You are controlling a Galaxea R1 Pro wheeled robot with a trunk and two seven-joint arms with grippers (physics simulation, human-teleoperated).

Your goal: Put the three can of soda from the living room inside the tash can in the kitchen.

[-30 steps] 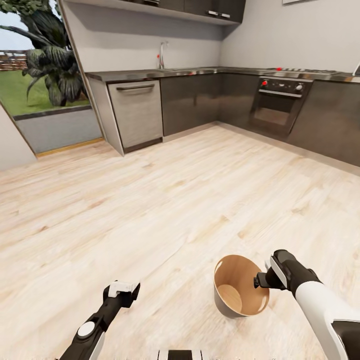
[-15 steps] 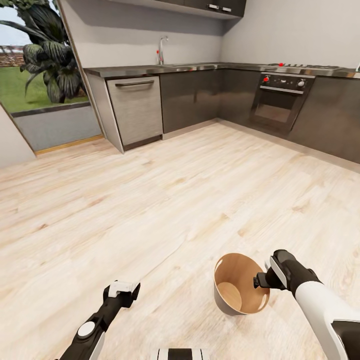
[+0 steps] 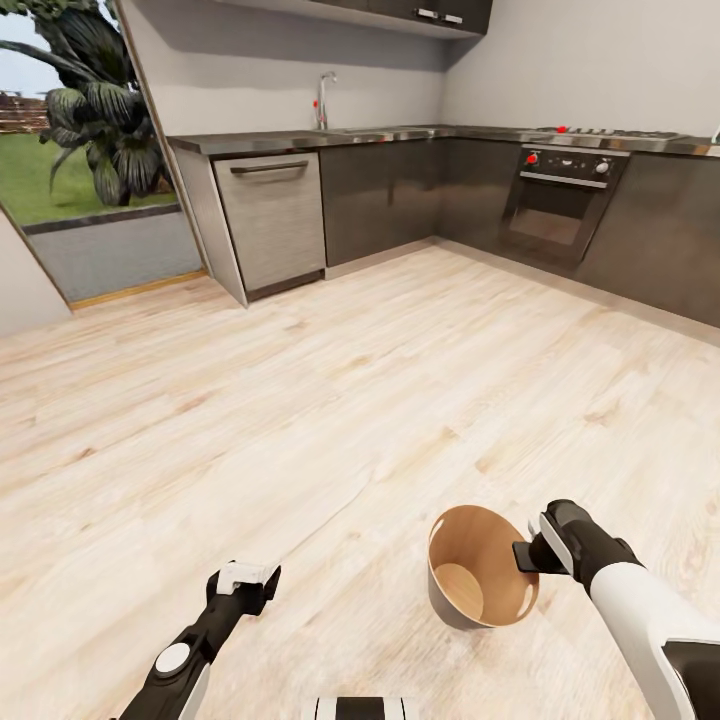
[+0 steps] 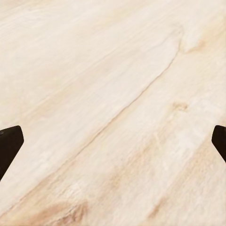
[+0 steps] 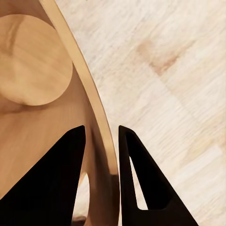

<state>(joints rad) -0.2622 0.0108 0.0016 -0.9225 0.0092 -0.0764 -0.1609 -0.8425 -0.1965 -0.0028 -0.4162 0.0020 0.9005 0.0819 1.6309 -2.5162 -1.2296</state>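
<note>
Fingers [image 5: 70,174] of the right gripper [image 5: 101,136] straddle the wall of the tash can [image 5: 42,117]: one dark finger sits inside the bucket, the other outside, and the thin copper-brown rim runs up between them. Whether the pads actually press the wall cannot be told for certain, but the gap is narrow and the rim fills it (the slot handle shows just below the inner finger). Beyond the inner finger lies the can's round, pale wooden-looking bottom, with nothing on it.

From the head camera, the right gripper [image 3: 528,556] meets the rim of the tash can [image 3: 480,580] on the side nearest the right arm, and the bucket appears upright, its mouth turned upward. Light plank floor [image 3: 330,400] spreads all around it.

The left gripper [image 3: 243,580] hangs over bare floor, well apart from the bucket; in its wrist view the two dark fingertips [image 4: 9,148] stand far apart at the edges of the picture, with only pale wood grain [image 4: 113,108] between them.

Farther out stands the kitchen: grey cabinets [image 3: 390,200], a steel dishwasher [image 3: 272,218], an oven [image 3: 558,205], a counter with a chrome tap [image 3: 322,100], and a window with a large plant [image 3: 90,110].
</note>
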